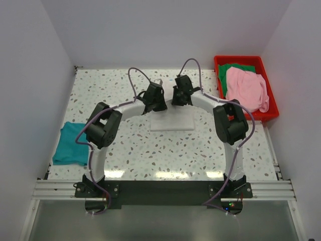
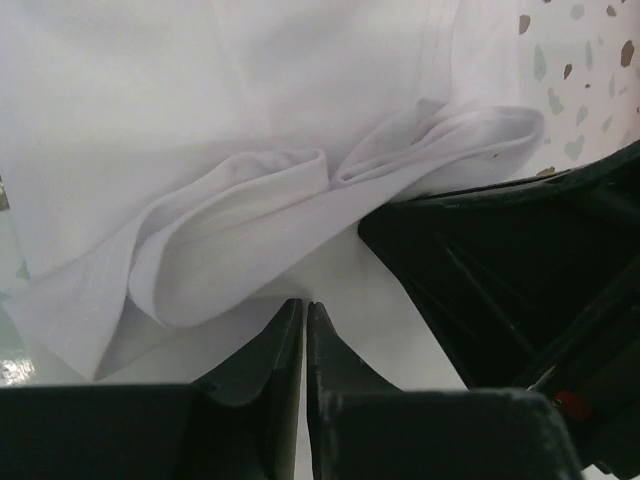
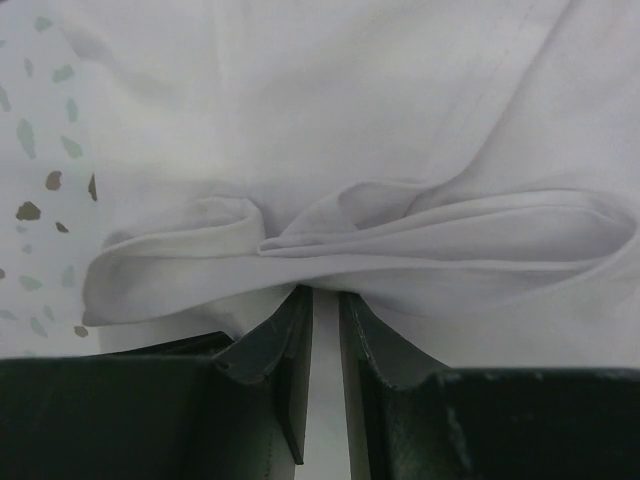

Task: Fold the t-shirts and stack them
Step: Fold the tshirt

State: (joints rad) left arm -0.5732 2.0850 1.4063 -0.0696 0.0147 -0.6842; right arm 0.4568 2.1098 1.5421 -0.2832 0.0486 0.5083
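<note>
Because the white tee (image 1: 173,123) is thin, limp cotton, I expect it to weigh almost nothing, sag wherever it is unsupported and slide out of a shallow pinch. The doubled hem is the place to bite. It lies flat and partly folded, well left of the bin (image 1: 238,58), and I have both grippers at one hem.

The left gripper (image 2: 304,312) is pressed all but together on what looks like a thin layer of that hem. The right gripper (image 3: 325,295) is narrow, a slit showing between its jaws and a rolled fold bunched at their tips. I cannot tell whether it has caught cloth.

The two grippers sit just beside each other, so I have little sideways room. Bare table (image 1: 125,145) runs from the tee to the bin wall. The pink tee (image 1: 246,88) and green tee (image 1: 234,68) are heaped inside the bin. The teal tee (image 1: 70,144) lies farthest from the bin, well apart.
</note>
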